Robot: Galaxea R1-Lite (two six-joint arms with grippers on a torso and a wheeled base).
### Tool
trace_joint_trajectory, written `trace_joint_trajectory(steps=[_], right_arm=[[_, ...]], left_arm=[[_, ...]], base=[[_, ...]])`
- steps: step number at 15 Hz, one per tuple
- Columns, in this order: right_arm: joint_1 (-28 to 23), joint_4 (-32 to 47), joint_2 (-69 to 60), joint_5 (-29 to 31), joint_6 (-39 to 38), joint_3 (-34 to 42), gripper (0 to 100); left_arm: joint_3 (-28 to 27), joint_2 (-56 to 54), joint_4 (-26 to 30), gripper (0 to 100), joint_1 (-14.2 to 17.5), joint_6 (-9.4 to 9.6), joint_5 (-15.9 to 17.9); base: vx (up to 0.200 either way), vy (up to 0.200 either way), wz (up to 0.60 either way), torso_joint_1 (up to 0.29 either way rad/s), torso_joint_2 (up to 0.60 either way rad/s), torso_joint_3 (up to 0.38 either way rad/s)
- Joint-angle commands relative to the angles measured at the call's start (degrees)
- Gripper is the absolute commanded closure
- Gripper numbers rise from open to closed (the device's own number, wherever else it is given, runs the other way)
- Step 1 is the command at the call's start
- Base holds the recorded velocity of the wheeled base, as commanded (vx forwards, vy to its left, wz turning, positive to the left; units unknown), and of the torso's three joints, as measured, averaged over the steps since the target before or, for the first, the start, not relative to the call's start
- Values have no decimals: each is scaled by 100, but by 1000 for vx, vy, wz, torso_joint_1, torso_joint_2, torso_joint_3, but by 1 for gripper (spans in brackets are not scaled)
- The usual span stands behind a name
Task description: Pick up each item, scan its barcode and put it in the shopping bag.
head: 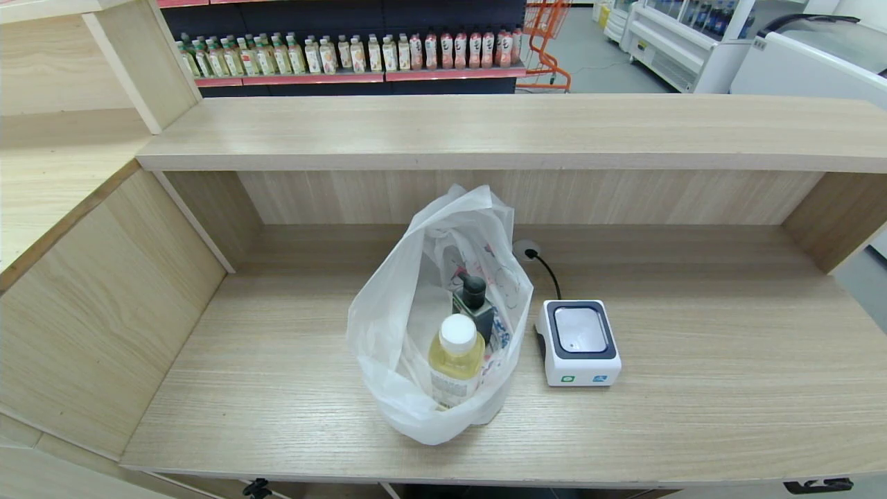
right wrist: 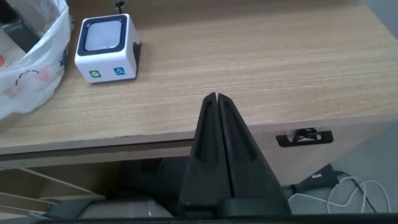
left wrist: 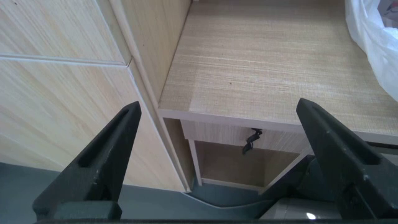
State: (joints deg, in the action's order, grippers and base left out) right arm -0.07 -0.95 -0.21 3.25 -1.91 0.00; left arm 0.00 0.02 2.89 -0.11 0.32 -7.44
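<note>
A white plastic shopping bag [head: 416,333] stands open on the wooden counter [head: 693,374], left of the scanner. Inside it stand a yellow bottle with a white cap [head: 456,360] and a dark pump bottle [head: 474,305] behind it. The white barcode scanner [head: 577,341] with a dark-framed window sits right of the bag, also seen as the scanner [right wrist: 106,43] beside the bag [right wrist: 28,68]. My left gripper [left wrist: 217,124] hangs open below the counter's front left corner, the bag's edge [left wrist: 376,31] far off. My right gripper [right wrist: 216,99] is shut, empty, before the counter's front edge.
A black cable [head: 546,270] runs from the scanner to a socket at the back wall. A raised shelf [head: 513,132] spans the counter's back, and wooden side panels [head: 104,312] close the left. Store shelves of bottles [head: 346,52] stand behind.
</note>
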Motion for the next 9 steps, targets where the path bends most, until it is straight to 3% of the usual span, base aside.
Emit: trace_joint_trajectory(steps=[1, 2, 8, 9], right_arm=[[-1, -2, 21, 0, -2, 0, 100], [-1, -2, 21, 0, -2, 0, 100], [-1, -2, 21, 0, -2, 0, 100], [-1, -2, 21, 0, -2, 0, 100]], left_arm=[[0, -2, 1, 0, 2, 3, -3], [0, -2, 1, 0, 11, 12, 5], [0, -2, 1, 0, 11, 21, 5], [0, -2, 1, 0, 2, 12, -3]], base=[[0, 0, 0, 0, 0, 0], [0, 0, 0, 0, 0, 0], [0, -200, 0, 6, 2, 2], [0, 0, 0, 0, 0, 0]])
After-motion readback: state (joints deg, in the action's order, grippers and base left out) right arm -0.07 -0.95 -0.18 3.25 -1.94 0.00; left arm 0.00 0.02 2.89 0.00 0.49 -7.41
